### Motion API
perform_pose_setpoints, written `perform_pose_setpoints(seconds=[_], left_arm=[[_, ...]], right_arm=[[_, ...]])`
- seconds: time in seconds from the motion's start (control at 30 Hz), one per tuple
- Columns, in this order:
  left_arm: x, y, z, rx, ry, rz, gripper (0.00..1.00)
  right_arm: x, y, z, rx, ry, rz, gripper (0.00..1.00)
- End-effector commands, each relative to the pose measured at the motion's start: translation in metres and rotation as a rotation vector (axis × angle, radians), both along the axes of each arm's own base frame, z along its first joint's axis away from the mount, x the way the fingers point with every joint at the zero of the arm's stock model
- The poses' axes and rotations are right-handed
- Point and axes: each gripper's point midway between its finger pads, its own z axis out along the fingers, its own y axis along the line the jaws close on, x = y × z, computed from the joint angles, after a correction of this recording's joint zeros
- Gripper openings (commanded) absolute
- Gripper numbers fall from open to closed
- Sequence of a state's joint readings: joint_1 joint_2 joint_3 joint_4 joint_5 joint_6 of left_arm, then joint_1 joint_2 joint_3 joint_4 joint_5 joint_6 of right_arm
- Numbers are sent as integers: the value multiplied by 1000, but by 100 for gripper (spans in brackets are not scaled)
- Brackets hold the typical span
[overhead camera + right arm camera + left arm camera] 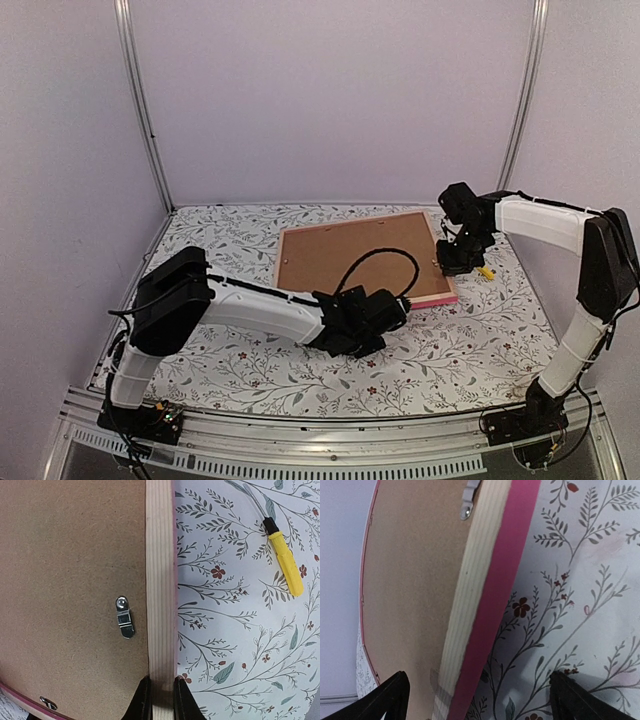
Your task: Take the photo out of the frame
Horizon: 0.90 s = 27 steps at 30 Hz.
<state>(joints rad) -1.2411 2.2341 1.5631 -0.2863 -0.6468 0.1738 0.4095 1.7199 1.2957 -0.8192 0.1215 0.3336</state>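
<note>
The frame (432,299) lies face down on the table, its pink edge showing around a plain brown backing board (350,250). The photo is hidden under that board. My right gripper (455,262) is at the frame's right side. In the right wrist view its fingers (144,700) pinch the pale wooden rail of the frame (160,580), so the right gripper (162,697) is shut on it. My left gripper (400,308) is at the middle of the frame's near side. It stands wide open (480,695), one finger over the board and the other over the cloth, straddling the frame's pink edge (495,605).
A yellow-handled screwdriver (285,562) lies on the floral tablecloth just right of the frame (486,271). Small metal turn clips (124,617) (469,500) sit on the backing board near the rail. A black cable (375,262) loops over the board. White walls enclose the table.
</note>
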Motion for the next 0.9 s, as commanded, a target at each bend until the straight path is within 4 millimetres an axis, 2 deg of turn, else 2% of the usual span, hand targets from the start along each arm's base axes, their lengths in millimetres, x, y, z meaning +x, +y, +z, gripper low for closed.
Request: perform_pose_setpoints(seconds=[0.0,0.17,0.37,0.6,0.87], left_arm=[[17,3,17,74,-184,44,99],[27,10,22,127,-303,71,99],[35,8,33,121,-402,91,98],[32,0,49,85,-478,78,81],[26,-5,47,82,-517,51,62]], right_arm=[[8,11,30,43,-67,2,0],[9,15,35,50,-75,4,0],[9,16,39,57,-80,4,0],[8,16,42,66,-90,6,0],[8,19,46,85,-100,9,0]])
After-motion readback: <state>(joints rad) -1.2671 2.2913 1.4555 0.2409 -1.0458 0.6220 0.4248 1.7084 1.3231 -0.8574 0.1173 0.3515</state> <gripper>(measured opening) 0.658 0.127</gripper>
